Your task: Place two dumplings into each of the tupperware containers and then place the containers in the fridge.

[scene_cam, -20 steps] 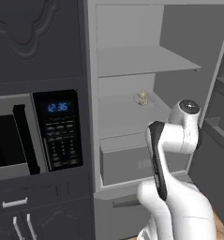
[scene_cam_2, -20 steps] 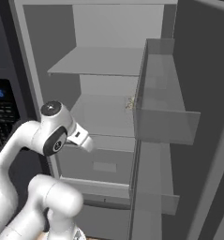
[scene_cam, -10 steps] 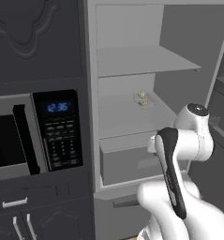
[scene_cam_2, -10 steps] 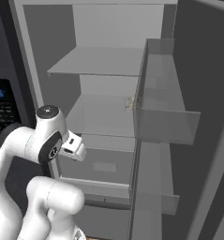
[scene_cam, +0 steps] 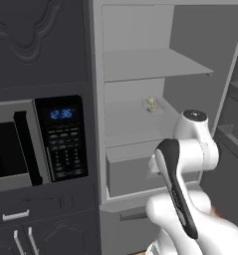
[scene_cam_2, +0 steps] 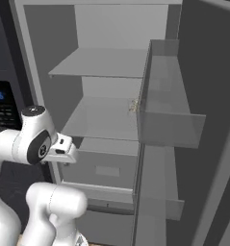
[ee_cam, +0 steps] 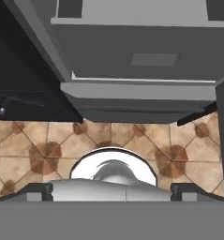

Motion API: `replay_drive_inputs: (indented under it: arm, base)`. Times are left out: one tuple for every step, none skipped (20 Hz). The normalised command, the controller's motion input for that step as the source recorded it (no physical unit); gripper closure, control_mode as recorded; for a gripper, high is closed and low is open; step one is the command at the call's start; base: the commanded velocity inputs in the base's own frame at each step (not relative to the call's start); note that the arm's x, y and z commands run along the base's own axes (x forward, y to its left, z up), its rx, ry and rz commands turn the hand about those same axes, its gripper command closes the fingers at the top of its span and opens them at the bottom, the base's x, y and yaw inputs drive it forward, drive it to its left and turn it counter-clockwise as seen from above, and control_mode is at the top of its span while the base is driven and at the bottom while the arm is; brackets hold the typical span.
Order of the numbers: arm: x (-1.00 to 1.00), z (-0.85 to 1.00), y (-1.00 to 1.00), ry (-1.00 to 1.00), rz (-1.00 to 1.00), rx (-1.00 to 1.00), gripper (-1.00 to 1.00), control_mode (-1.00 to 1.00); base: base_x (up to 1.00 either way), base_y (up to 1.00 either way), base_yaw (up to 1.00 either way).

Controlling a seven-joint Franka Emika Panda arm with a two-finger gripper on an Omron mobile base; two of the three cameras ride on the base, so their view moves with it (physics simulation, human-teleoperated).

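Note:
The fridge (scene_cam: 155, 64) stands open in front of me. On its middle shelf lie tan speckled dumplings (scene_cam: 151, 103), small and far back; in the right base view the dumplings (scene_cam_2: 134, 105) peek out beside the door bin. A pale tupperware container (scene_cam: 159, 109) seems to lie under them, but it blends with the shelf. My gripper (ee_cam: 112, 190) points down at the floor before the fridge drawer (ee_cam: 141, 42). Its fingertips (ee_cam: 41, 190) stand wide apart with nothing between them: open. The hand (scene_cam_2: 63, 146) hangs below the middle shelf, well short of it.
A black oven panel with blue digits (scene_cam: 60, 113) stands left of the fridge. The open fridge door (scene_cam_2: 169, 120) with its clear bins juts out on the right. Brown tiled floor (ee_cam: 38, 145) lies below the hand.
The arm has folded back and the hand has drawn back a little, away from the shelf. Fridge and dumplings stand as before.

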Motion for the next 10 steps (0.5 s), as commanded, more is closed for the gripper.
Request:
replay_drive_inputs:
  arm:
    - [-0.21, 0.0, -0.14, -0.07, 0.16, 0.08, -1.0, -1.0]
    - [-0.17, -0.01, -0.01, -0.05, 0.17, 0.03, -1.0, -1.0]
    - [-0.22, 0.0, 0.0, -0.03, 0.2, 0.01, -1.0, -1.0]
    - [-0.39, 0.0, -0.01, 0.0, 0.28, 0.0, -1.0, -1.0]
    - [0.0, 0.0, 0.0, 0.0, 0.0, 0.0, -1.0, 1.0]
    - [0.0, 0.0, 0.0, 0.0, 0.0, 0.0, -1.0, 1.0]
    - [0.0, 0.0, 0.0, 0.0, 0.0, 0.0, -1.0, 1.0]
    - [0.0, 0.0, 0.0, 0.0, 0.0, 0.0, -1.0, 1.0]
    - [0.0, 0.0, 0.0, 0.0, 0.0, 0.0, -1.0, 1.0]
    - [0.0, 0.0, 0.0, 0.0, 0.0, 0.0, -1.0, 1.0]
  base:
    - [0.0, 0.0, 0.0]
    - [0.0, 0.0, 0.0]
    - [0.0, 0.0, 0.0]
    - [0.0, 0.0, 0.0]
    - [-0.56, -0.01, 0.32]
    - [-0.68, -0.04, 0.34]
    - [-0.77, -0.04, 0.34]
    - [-0.78, -0.01, 0.29]
    - [-0.78, 0.0, 0.25]
    - [-0.76, 0.0, 0.23]
